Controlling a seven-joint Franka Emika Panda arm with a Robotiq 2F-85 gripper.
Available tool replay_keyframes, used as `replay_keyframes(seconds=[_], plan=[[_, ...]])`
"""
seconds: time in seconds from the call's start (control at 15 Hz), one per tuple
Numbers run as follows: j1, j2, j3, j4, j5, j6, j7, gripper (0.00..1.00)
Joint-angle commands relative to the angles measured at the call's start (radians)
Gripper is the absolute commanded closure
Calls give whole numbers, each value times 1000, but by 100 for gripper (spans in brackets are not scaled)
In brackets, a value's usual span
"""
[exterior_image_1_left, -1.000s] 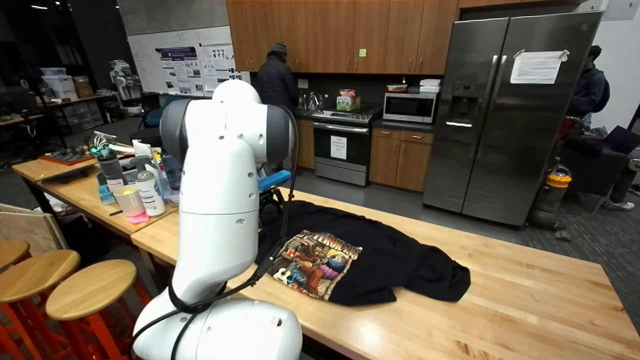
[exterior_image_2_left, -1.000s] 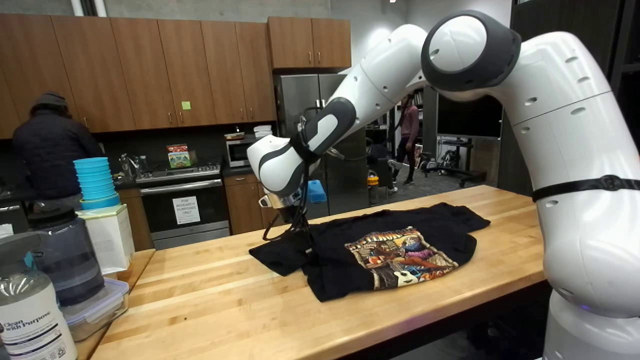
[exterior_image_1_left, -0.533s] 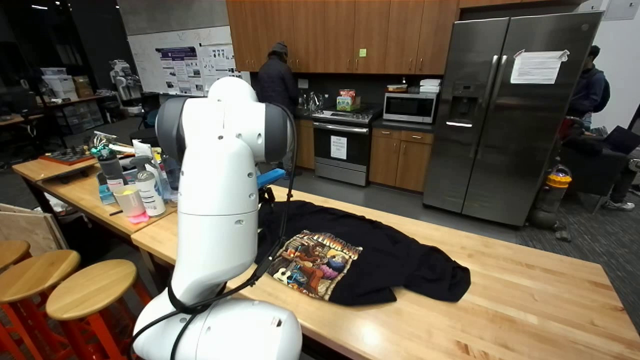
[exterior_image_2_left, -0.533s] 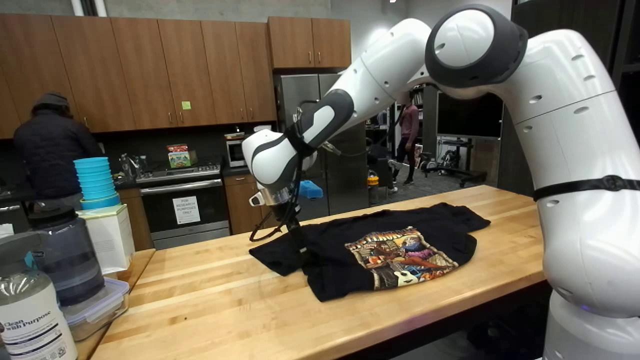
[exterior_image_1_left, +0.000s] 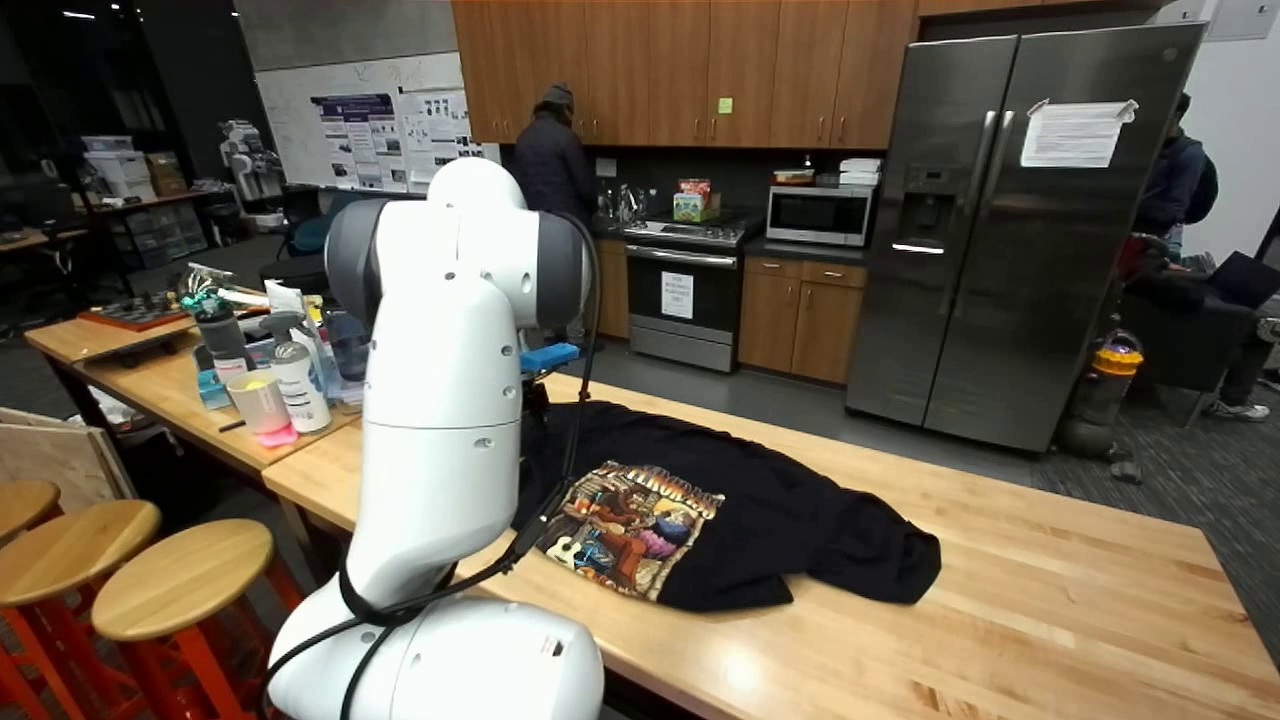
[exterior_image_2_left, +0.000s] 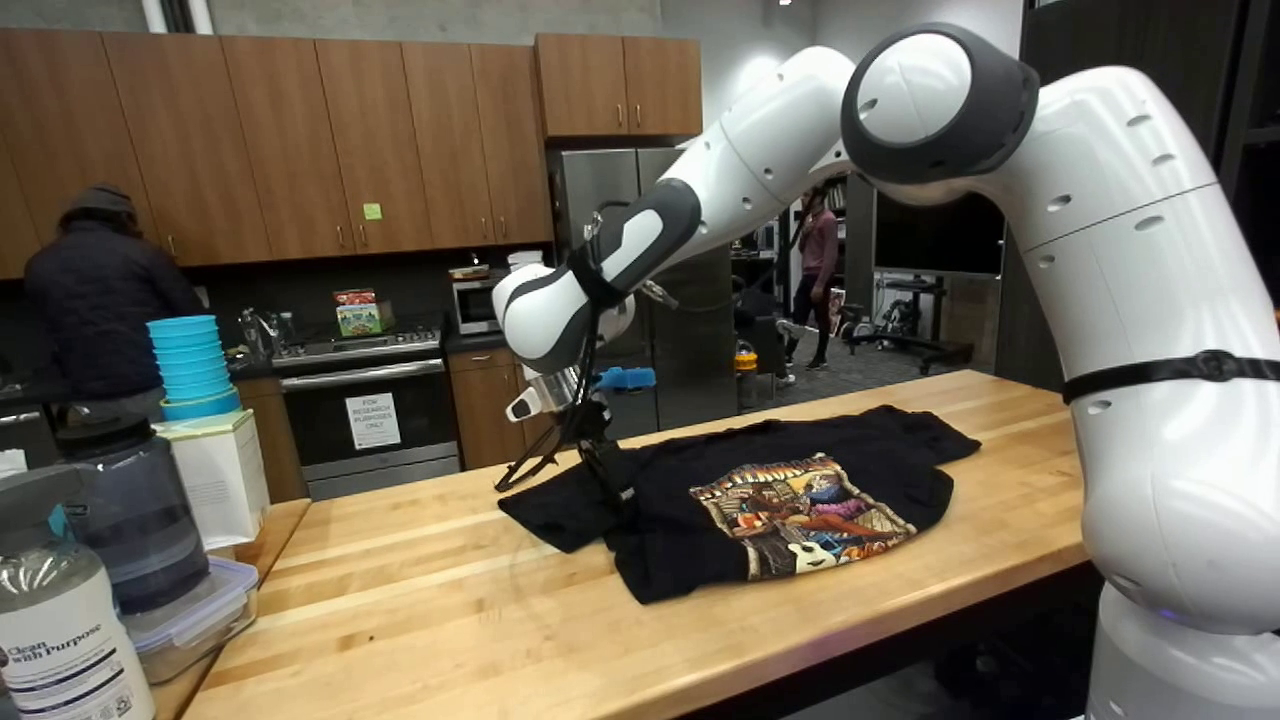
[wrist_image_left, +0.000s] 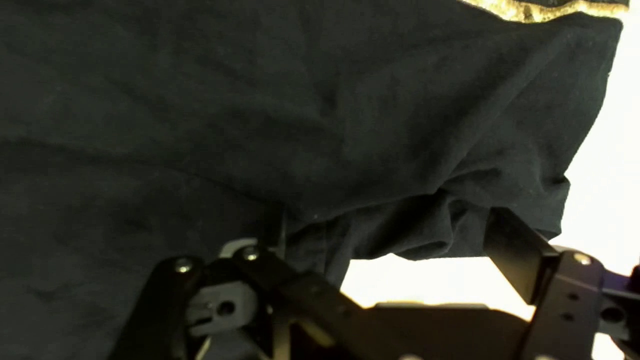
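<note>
Claw (wrist_image_left: 392, 227): released, fingers (wrist_image_left: 515, 250) spread wide in the wrist view; in an exterior view the arm (exterior_image_1_left: 440, 370) mostly hides it.
Black shirt (exterior_image_2_left: 660, 560): on the counter (exterior_image_2_left: 450, 620), beneath the claw; only the wrist view shows the folds (wrist_image_left: 425, 225) below the finger gap.
Colourful print (exterior_image_2_left: 800, 520): on the shirt, clearly visible in both exterior views.

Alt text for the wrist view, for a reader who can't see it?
Open black gripper at the bottom, over a rumpled black shirt that fills most of the frame. A gold strip of print shows at top right; the tabletop at right is washed out white.
</note>
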Motion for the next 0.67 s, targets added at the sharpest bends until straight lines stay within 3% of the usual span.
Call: replay_keyframes(seconds=[0.0, 0.6], plan=[[6, 13, 1, 29, 4, -35, -68, 0], [23, 17, -5, 14, -3, -11, -58, 0]])
